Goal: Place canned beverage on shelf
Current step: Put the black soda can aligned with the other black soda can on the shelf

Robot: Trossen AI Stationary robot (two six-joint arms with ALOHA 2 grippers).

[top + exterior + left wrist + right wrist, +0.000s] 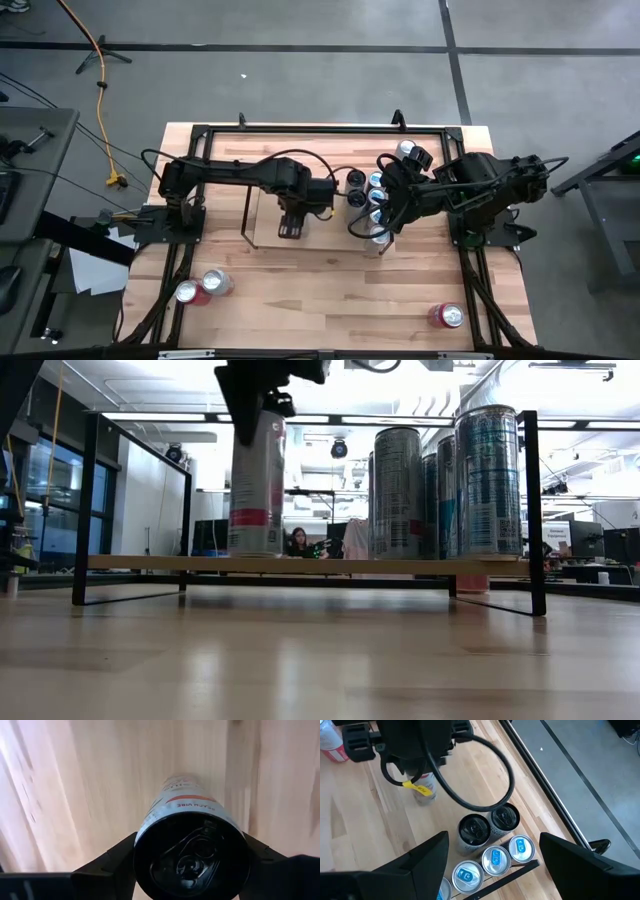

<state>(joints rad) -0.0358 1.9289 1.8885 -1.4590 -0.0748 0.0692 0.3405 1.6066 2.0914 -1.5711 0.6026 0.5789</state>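
The left tool (190, 865) grasps the can (257, 485) from above; the can stands upright on the shelf (300, 565), directly below the tool, well apart from the other cans (440, 480); right tool (492, 855) released, hovering above those

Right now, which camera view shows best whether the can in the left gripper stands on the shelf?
The low view: the can stands upright on the shelf. The left wrist view shows mostly its top, the high view hides it under the arm, and the right wrist view shows little.

cans (445, 485) grouped on shelf (300, 564) right end
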